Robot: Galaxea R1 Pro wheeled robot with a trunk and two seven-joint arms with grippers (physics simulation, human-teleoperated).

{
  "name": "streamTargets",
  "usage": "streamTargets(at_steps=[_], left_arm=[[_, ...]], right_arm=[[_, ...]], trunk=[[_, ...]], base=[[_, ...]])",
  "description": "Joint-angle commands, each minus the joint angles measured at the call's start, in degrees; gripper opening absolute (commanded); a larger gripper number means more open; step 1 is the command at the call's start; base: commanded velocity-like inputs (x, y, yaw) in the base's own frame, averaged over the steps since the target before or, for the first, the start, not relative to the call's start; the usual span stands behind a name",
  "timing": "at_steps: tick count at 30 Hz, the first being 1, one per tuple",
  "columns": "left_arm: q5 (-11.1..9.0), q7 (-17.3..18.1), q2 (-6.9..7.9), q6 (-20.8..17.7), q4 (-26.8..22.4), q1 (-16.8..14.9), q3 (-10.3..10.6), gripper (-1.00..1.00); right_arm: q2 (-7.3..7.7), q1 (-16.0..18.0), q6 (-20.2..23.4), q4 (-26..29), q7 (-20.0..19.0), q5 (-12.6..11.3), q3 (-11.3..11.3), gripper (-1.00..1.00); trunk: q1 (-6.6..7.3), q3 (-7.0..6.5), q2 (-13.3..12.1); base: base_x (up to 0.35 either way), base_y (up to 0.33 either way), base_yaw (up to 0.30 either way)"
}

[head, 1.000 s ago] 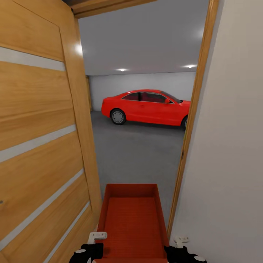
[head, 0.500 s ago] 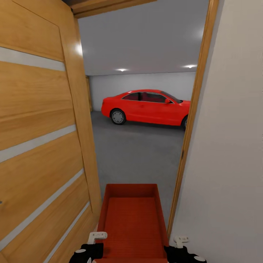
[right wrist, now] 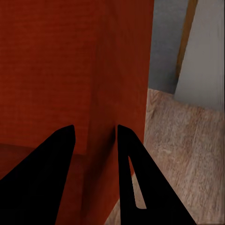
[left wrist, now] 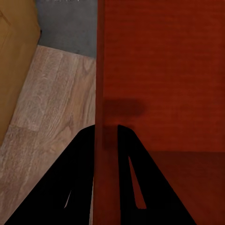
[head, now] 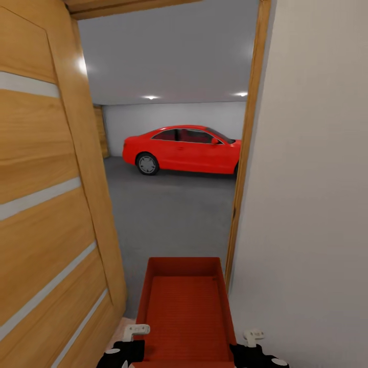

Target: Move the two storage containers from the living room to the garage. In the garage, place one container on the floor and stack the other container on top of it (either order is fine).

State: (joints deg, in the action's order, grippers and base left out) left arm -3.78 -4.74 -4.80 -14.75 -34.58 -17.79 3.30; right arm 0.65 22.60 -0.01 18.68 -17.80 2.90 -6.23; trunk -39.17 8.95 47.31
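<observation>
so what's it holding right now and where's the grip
One container, held by both grippers: the left gripper straddles its left side wall, the right gripper its right side wall.

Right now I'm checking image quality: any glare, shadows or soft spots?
Head view: sharp, with glare on the door and two ceiling lights. Left wrist view: soft, with a dark shadow on the bin. Right wrist view: soft too, the gripper a flat black silhouette.

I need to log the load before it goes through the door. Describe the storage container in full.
The storage container is an orange-red, open-topped rectangular bin with smooth walls, a finely ribbed bottom and nothing inside. It is carried level, long axis pointing into the doorway. The left pincer straddles one side wall and the right pincer the opposite wall. Wood flooring lies below it, grey concrete ahead.
</observation>
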Motion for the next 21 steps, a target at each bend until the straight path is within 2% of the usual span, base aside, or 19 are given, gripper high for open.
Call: streamTargets(at_steps=[1, 10, 21], left_arm=[[0.09, -0.49, -1.53, -0.37, -1.63, -0.05, -0.05, -1.0], [0.09, -0.47, -1.53, -0.4, -1.63, -0.05, -0.05, -1.0], [0.09, -0.47, -1.53, -0.37, -1.63, -0.05, -0.05, -1.0]], right_arm=[[-0.39, -0.02, 0.01, -0.13, -0.49, 0.53, 1.92, -1.0], [-0.39, -0.02, 0.01, -0.13, -0.49, 0.53, 1.92, -1.0], [-0.39, -0.02, 0.01, -0.13, -0.49, 0.53, 1.92, -1.0]], trunk=[[-0.01, 0.1, 0.07], [-0.01, 0.1, 0.07], [-0.01, 0.1, 0.07]], base=[[0.0, 0.0, -0.266], [0.027, 0.025, -0.061], [0.184, 0.219, -0.001]])
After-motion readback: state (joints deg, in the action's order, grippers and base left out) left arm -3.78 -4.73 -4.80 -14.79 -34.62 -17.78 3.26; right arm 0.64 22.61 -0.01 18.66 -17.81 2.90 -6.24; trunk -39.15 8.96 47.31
